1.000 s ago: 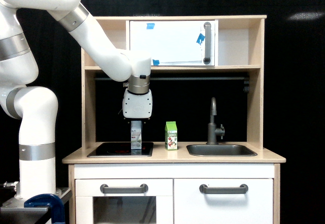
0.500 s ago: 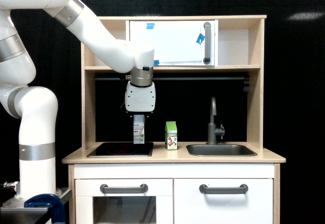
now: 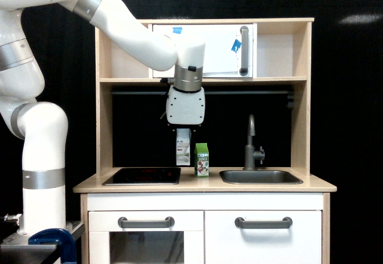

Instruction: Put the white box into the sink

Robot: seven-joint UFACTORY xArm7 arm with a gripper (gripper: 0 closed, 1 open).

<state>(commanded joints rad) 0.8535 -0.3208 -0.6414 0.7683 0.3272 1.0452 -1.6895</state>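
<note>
My gripper holds white box in air, above tabletop, just beside green carton; sink at exterior view's right.

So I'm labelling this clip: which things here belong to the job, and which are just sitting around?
Part of the job:
- white box, held off the counter in the gripper
- sink, at the exterior view's right

Just there:
- green juice carton, standing on the counter
- black stovetop
- faucet
- upper cabinet door
</note>
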